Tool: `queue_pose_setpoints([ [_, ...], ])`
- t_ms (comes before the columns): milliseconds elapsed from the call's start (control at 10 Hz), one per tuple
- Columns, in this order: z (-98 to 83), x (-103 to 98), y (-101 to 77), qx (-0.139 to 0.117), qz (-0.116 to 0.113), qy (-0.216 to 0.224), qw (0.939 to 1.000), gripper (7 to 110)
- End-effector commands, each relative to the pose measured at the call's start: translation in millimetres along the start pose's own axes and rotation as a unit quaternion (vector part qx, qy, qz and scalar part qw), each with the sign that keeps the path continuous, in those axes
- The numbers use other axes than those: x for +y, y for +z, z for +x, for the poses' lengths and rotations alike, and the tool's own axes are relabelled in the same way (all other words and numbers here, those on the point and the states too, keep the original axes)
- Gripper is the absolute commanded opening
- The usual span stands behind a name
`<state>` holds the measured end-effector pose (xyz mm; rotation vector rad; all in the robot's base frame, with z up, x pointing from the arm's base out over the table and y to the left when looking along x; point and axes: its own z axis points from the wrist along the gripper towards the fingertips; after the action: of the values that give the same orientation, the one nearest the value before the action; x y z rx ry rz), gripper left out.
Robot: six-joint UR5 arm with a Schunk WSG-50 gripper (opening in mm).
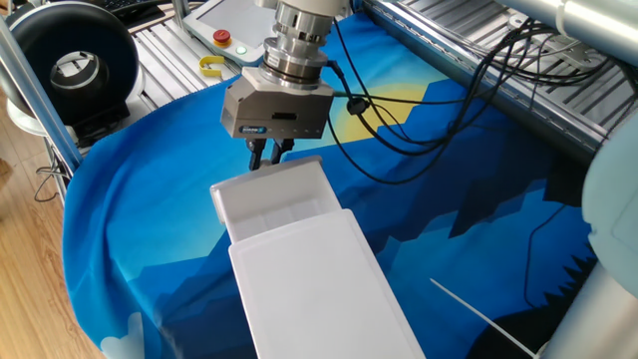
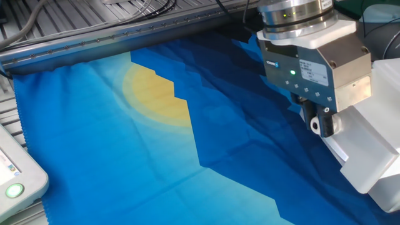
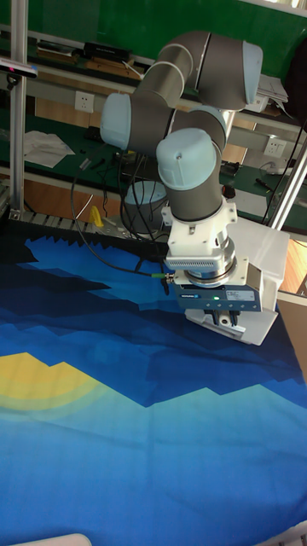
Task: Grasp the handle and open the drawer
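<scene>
The white drawer (image 1: 272,199) stands partly pulled out of the flat-topped white box (image 1: 319,289), and its shallow tray shows in one fixed view. My gripper (image 1: 266,159) hangs tilted at the drawer's front face, fingers drawn close together. The handle is partly hidden between them, but a small white knob shows by the fingers in the other fixed view. In the other fixed view the gripper (image 2: 321,129) presses against the front of the drawer (image 2: 365,159). The tall fixed view shows the gripper (image 3: 223,322) in front of the drawer (image 3: 260,324).
A blue and yellow cloth (image 1: 150,179) covers the table. A white pendant with a red button (image 1: 234,25) and a yellow tape dispenser (image 1: 212,67) lie beyond the gripper. Black cables (image 1: 419,120) loop to its right. A black round device (image 1: 72,62) stands at far left.
</scene>
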<state>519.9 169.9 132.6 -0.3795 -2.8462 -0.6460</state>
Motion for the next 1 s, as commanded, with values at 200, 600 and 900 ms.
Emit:
queue_pose_setpoints([
  [200,-4.8,4.4,-3.7,0.002,-0.007,0.002,1.0,7],
  [600,-4.3,6.2,-3.5,0.003,-0.01,0.001,0.9999,7],
  [900,-5.4,5.7,-4.1,0.002,-0.009,0.002,1.0,7],
])
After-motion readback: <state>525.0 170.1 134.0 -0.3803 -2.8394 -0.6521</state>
